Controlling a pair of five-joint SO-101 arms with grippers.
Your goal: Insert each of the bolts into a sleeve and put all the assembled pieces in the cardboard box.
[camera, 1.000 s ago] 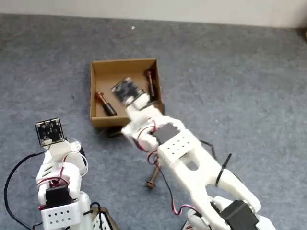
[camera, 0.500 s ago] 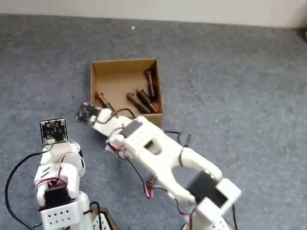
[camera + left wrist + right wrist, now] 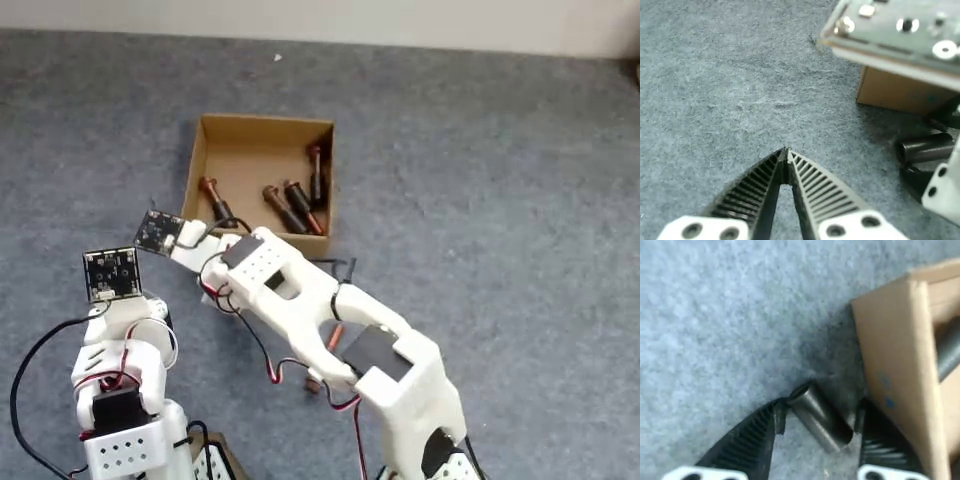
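The right gripper (image 3: 819, 409) has its fingers (image 3: 760, 435) partly open, and a black sleeve (image 3: 822, 420) is lying on the grey desk (image 3: 715, 315) between them. Just outside one finger, the cardboard box (image 3: 892, 350) is standing, with assembled pieces (image 3: 296, 205) resting inside. The left gripper (image 3: 786, 161) is pressing its fingers (image 3: 812, 185) clenched together on nothing, pointing over the desk.

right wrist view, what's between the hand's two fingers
In that view, a black sleeve lies on the carpet inside the open right hand, beside the cardboard box.
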